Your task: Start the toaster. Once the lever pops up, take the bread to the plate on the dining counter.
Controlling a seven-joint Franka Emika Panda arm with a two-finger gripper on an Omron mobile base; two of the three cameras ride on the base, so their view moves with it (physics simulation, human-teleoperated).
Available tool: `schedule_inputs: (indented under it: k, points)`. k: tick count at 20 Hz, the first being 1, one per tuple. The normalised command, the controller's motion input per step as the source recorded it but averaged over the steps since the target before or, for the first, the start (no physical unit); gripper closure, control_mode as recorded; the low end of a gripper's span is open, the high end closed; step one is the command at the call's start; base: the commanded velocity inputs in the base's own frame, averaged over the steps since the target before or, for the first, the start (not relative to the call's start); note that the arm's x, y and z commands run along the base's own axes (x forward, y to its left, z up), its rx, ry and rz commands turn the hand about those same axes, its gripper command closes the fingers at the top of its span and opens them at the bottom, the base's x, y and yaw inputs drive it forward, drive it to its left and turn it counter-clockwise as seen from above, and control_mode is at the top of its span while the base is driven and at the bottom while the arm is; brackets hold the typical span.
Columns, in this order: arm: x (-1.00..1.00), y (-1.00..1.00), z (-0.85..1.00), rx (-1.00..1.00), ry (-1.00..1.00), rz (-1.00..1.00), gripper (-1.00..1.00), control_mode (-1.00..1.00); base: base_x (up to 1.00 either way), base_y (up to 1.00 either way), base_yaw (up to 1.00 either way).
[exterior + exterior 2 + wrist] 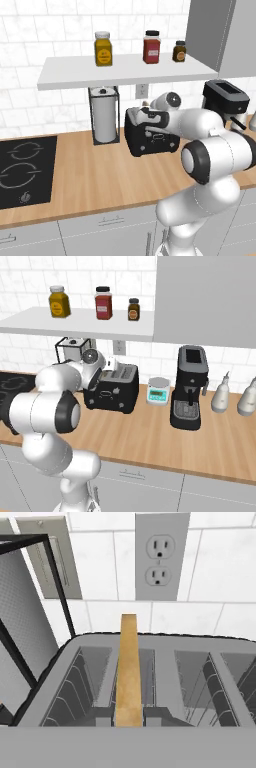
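The black toaster (155, 142) (111, 392) stands on the wood worktop against the tiled wall. From the hand view I look down on its grey top (165, 647) and slots. The bread (129, 667), a tan slice seen edge-on, stands up out of the second slot from the left. My gripper (129, 716) (137, 117) (112, 371) sits right over the toaster, its two dark fingertips (105, 714) pressed against both faces of the slice. The plate and the dining counter are out of view.
A paper towel holder (104, 115) stands left of the toaster, and a wall outlet (161, 557) is behind it. A kitchen scale (158, 391) and a black coffee machine (190, 387) stand to the right. A shelf (120, 70) with jars hangs overhead. A cooktop (25, 170) lies far left.
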Motion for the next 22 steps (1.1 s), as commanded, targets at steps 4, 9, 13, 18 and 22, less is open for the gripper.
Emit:
schedule_inputs:
  k: [4, 9, 13, 18, 22]
  points:
    - [-0.18, 0.0, 0.3, 0.0, -0.07, 0.0, 1.0, -1.0, 0.0, 0.0, 0.0]
    - [-0.33, 0.0, 0.4, 0.0, -0.08, 0.0, 1.0, -1.0, 0.0, 0.0, 0.0]
    - [-0.54, 0.0, 0.46, 0.0, -0.02, -0.01, 1.0, -1.0, 0.0, 0.0, 0.0]
    - [-0.71, 0.0, 0.42, 0.0, 0.0, -0.03, 1.0, -1.0, 0.0, 0.0, 0.0]
    - [-0.71, 0.01, 0.4, 0.0, 0.0, -0.01, 1.0, -1.0, 0.0, 0.0, 0.0]
